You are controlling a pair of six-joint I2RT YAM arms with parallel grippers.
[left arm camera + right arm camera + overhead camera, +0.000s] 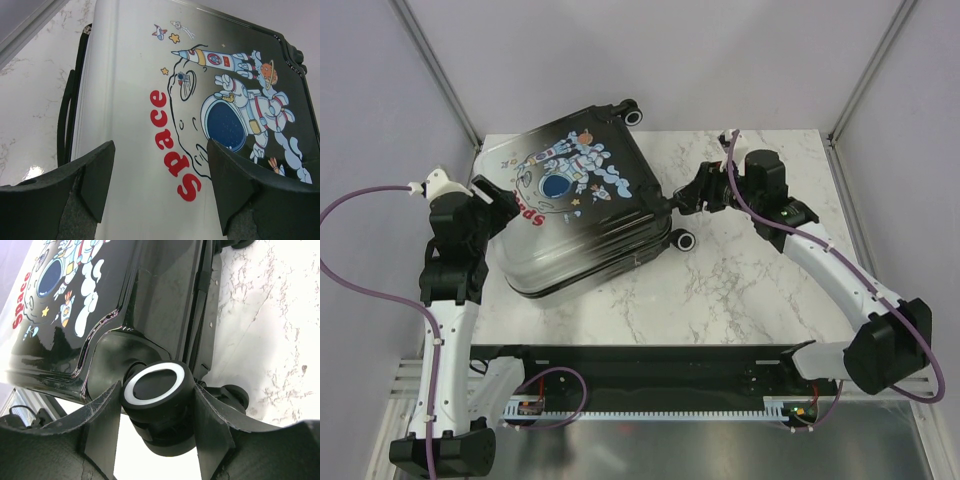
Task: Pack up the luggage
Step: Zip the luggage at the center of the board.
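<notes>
Since the luggage lies shut and flat, print up, toward the table's far left corner, I work it from both ends. My right gripper pinches a corner wheel to shift the case. My left gripper hangs wide open over the white end, holding nothing, probably ready to raise the lid.

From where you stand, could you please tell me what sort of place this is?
Likely a robotics lab test cell: a marble-patterned table enclosed by plain panels on metal framing, with the luggage on it.
</notes>
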